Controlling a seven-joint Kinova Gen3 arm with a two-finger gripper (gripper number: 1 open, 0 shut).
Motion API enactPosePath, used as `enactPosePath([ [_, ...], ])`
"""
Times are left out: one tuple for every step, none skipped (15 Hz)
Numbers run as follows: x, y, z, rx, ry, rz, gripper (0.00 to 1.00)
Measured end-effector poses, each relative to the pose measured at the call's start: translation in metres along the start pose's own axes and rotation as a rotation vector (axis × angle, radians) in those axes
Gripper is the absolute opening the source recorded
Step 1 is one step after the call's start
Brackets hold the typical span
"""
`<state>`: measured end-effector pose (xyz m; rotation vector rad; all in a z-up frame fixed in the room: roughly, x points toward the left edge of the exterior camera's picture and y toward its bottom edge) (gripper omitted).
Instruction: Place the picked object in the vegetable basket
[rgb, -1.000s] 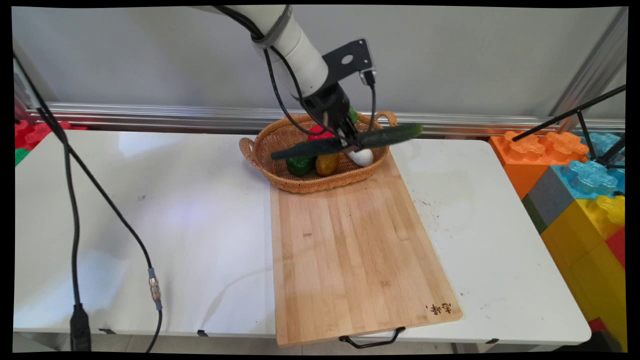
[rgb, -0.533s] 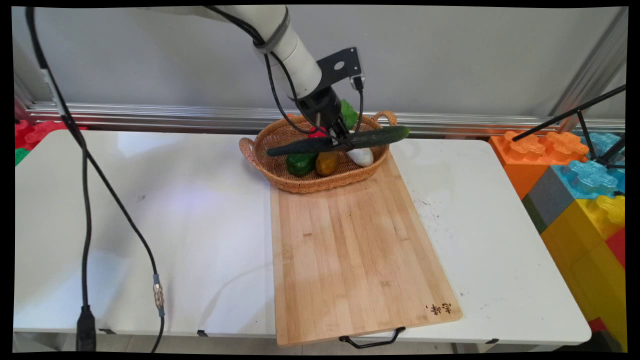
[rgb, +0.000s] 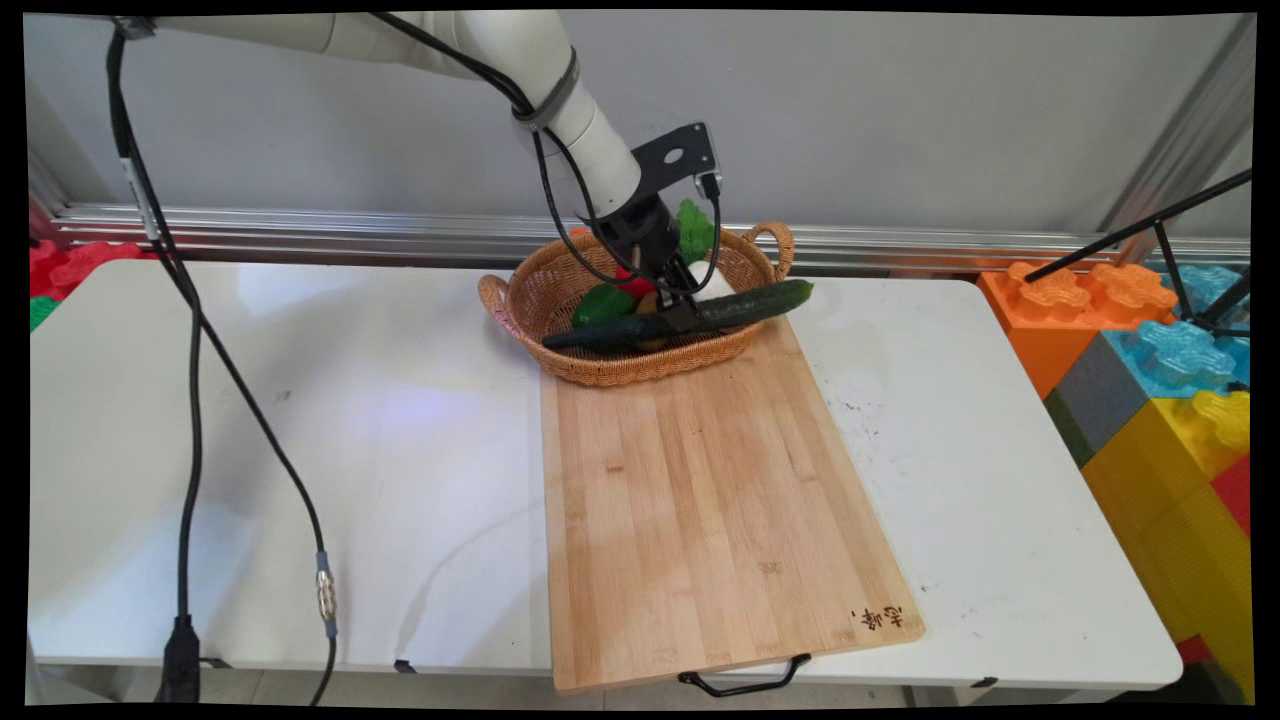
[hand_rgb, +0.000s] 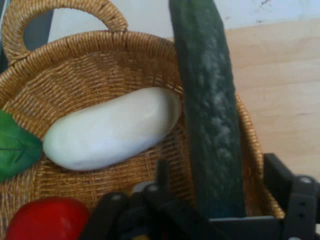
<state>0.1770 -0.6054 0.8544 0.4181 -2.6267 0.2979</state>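
Dark green cucumber (rgb: 745, 303) clamped crosswise in hand (rgb: 684, 318), low over near rim of wicker basket (rgb: 600, 372). White vegetable (hand_rgb: 112, 130) lies in basket just beside it. Wooden board (rgb: 700, 480) adjoins.

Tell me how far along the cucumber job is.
Done: a white oval vegetable and a red piece lie in the woven wicker basket. In hand: the black pincer is shut on the long dark green cucumber, low across the basket's near rim, one end jutting past it. Left: the cucumber is not yet released, neither down in the basket nor on the wooden cutting board.
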Motion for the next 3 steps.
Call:
enactPosePath([
  [-0.0005,-0.001,0.0006,-0.001,0.005,-0.003,1.0],
  [-0.0008,-0.0019,0.0008,0.001,0.009,-0.005,1.0],
  [-0.0012,-0.0029,0.0007,0.002,0.013,-0.01,1.0],
])
